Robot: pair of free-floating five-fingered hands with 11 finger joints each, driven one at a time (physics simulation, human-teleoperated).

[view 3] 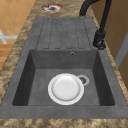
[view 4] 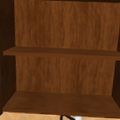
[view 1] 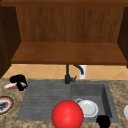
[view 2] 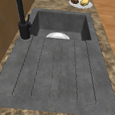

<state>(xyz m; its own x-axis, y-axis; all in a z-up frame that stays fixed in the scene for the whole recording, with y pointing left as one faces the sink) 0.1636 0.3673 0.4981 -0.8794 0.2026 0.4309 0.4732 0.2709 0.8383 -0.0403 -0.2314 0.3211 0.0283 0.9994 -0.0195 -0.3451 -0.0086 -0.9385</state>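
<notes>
Left robot hand (view 1: 18, 80) at the table's far left, fingers curled on what looks like a pinkish cloth (view 1: 11, 86); right robot hand (view 1: 103, 121) idles near the sink (view 1: 45, 100), grip unclear.

The black, human-like left hand (view 1: 18, 80) is seen at the far left of the front view, fingers curled. The black right hand (view 1: 103, 121) is held low at the right.

- Hands (view 1: 18, 79) black
- Ball (view 1: 67, 115) plain red
- Plate (view 3: 65, 89) white
- Sink (view 3: 62, 32) dark grey, ribbed
- Counter (view 1: 120, 92) speckled brown
- Cabinet (view 4: 64, 28) wood-grained brown
</notes>
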